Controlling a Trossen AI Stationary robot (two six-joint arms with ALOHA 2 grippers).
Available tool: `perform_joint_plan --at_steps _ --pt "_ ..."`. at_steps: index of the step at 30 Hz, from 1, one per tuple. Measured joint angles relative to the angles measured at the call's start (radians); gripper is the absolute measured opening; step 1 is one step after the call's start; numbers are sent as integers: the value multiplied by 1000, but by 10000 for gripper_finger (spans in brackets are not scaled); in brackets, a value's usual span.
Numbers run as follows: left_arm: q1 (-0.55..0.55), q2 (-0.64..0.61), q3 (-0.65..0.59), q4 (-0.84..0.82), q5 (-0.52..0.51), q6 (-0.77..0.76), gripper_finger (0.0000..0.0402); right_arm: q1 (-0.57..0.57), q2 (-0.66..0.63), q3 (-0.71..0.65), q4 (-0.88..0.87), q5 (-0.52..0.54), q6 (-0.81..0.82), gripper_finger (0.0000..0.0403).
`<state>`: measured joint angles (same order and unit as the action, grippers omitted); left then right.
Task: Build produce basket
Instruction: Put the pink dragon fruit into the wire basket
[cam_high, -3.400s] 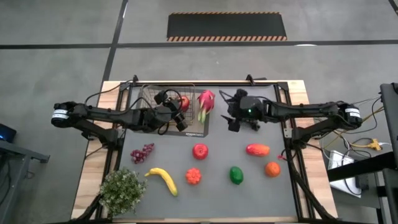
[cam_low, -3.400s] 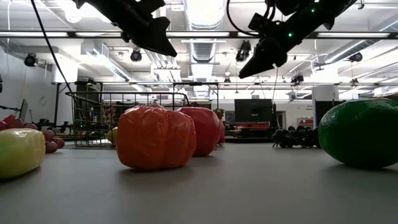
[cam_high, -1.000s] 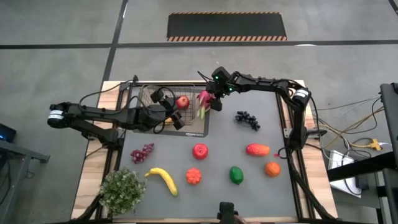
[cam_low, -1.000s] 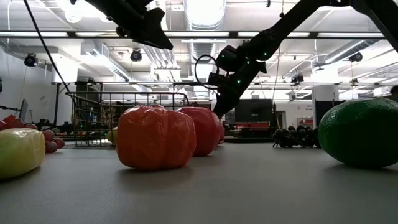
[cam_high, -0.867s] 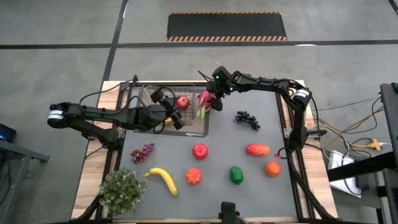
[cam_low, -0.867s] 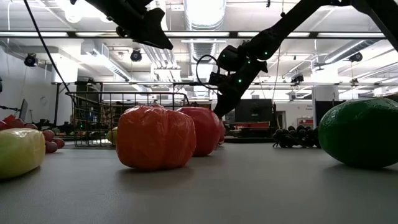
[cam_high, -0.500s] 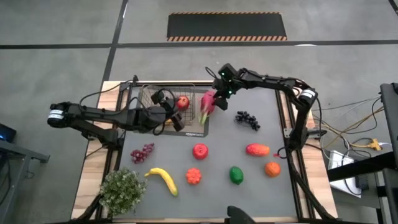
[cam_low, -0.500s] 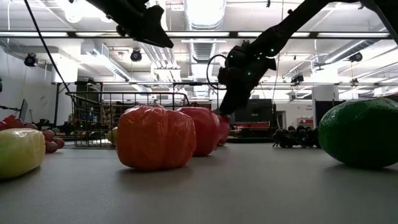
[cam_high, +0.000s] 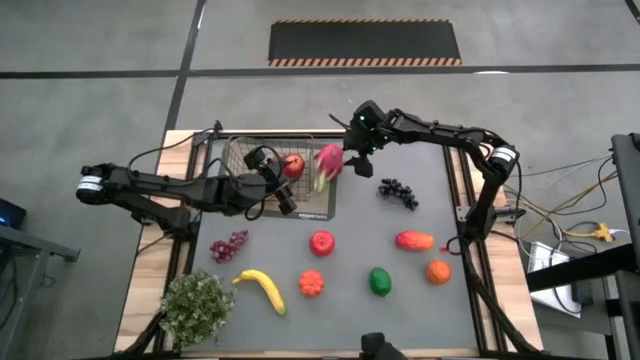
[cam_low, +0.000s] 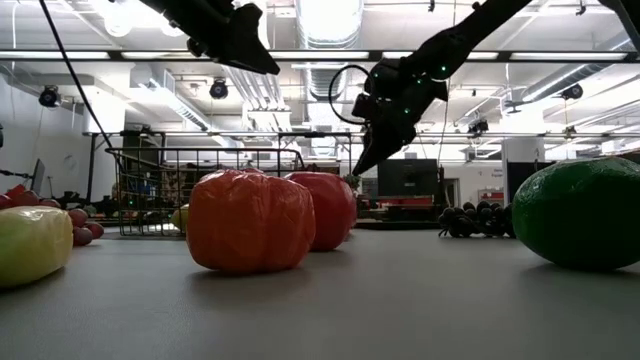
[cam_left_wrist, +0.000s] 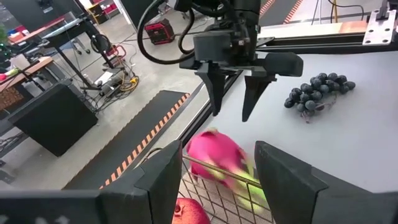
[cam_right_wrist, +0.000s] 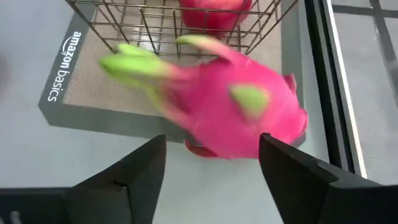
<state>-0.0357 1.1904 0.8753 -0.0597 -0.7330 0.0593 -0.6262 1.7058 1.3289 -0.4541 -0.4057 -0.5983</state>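
Observation:
The wire basket (cam_high: 245, 160) stands on a flat grey mat (cam_high: 318, 210) at the table's far left, with a red apple (cam_high: 293, 165) inside. The pink dragon fruit (cam_high: 328, 165) is at the basket's right wall, over the mat's edge, and shows blurred in the right wrist view (cam_right_wrist: 242, 106); what it rests on I cannot tell. My right gripper (cam_high: 352, 148) hangs open just above and to the right of it, also seen from the left wrist (cam_left_wrist: 233, 106). My left gripper (cam_high: 288, 195) is open and empty over the basket's near right corner.
Black grapes (cam_high: 397, 190) lie right of the dragon fruit. Nearer on the table lie purple grapes (cam_high: 228, 245), a banana (cam_high: 262, 290), a red apple (cam_high: 321, 242), an orange-red fruit (cam_high: 311, 283), a green one (cam_high: 380, 281), a mango (cam_high: 414, 240) and an orange (cam_high: 437, 271). A potted plant (cam_high: 197, 305) stands near left.
My right gripper has gone down and toward the left, to the dragon fruit. The dragon fruit shifted slightly toward the right half a second ago and has moved back against the basket's right wall.

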Motion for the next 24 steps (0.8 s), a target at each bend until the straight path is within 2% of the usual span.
perform_joint_plan --at_steps 2,7,11,15,24 --pt "0 0 0 0 0 0 185 3 4 8 7 31 -33 263" --pt "0 3 0 0 0 3 185 19 14 6 32 194 -177 332" --pt "1 3 0 0 0 9 185 47 17 -5 40 197 -366 374" --pt "1 3 0 0 0 9 185 64 18 -13 53 197 -461 381" --pt "1 3 -9 0 0 10 185 92 50 -16 87 188 -462 382"
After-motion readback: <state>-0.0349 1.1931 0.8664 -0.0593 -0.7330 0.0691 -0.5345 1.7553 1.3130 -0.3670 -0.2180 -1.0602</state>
